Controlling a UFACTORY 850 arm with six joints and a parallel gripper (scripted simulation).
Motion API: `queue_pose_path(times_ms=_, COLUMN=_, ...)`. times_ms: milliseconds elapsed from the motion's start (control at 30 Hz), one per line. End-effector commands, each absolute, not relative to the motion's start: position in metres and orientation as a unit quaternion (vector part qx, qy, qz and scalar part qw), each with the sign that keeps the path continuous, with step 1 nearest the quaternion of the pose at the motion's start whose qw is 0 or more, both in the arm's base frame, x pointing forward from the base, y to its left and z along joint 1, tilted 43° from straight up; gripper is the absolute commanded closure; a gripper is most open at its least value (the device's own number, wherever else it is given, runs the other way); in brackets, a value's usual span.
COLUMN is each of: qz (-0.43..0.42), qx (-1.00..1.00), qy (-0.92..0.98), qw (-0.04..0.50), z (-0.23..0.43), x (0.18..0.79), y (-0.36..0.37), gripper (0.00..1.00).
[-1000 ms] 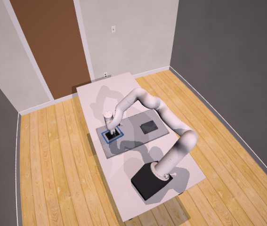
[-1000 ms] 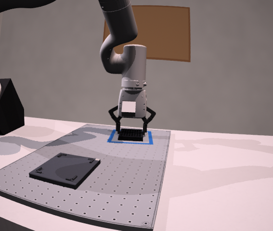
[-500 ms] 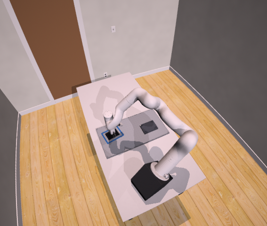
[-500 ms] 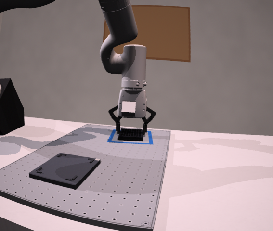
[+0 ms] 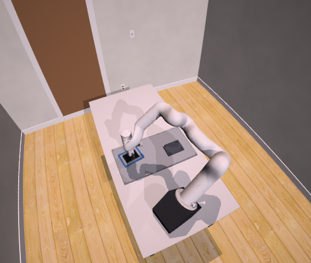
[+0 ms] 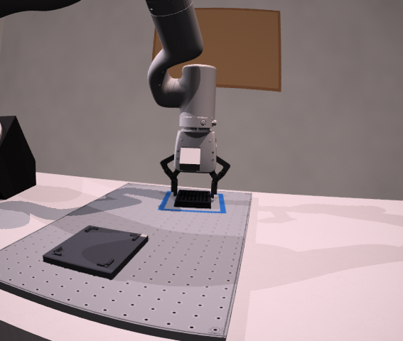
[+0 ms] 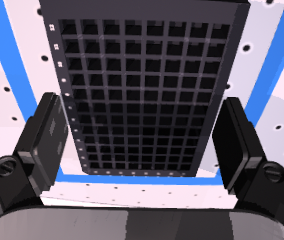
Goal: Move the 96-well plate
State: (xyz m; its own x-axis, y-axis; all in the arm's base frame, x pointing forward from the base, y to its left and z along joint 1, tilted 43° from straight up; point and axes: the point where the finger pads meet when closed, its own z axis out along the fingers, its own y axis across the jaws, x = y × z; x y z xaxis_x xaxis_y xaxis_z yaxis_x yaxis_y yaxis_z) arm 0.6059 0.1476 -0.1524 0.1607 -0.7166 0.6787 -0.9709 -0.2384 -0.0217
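Note:
The black 96-well plate [image 7: 145,87] lies flat, wells up, on the deck inside the blue taped outline B1 [image 7: 12,47]. Its long sides run along the outline's long sides, and its near end lies close to the near tape. It also shows in the top and exterior views [image 5: 129,159] [image 6: 192,198]. My gripper [image 6: 193,193] stands straight down over the plate and is open. One finger sits beside each long side, with a thin gap showing in the wrist view [image 7: 141,110]. The plate nest N1 [image 6: 96,250] is a dark square pad with corner clips and nothing on it.
The perforated grey deck plate [image 6: 179,256] lies on the pale table. The arm's black base block [image 5: 175,210] stands at the table's near end. The arm arches over the deck between the base and the outline.

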Motion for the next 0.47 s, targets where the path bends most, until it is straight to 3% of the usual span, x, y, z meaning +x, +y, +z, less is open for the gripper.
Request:
queue_pose_path(times_ms=0, qz=0.293, qx=0.730, qy=-0.578, qw=0.216, z=-0.1465, x=0.6053, y=0.1531, gripper=0.00)
queue_pose_path(times_ms=433, qz=0.293, qx=0.730, qy=-0.578, qw=0.216, z=-0.1446, x=0.6048, y=0.1549, gripper=0.00)
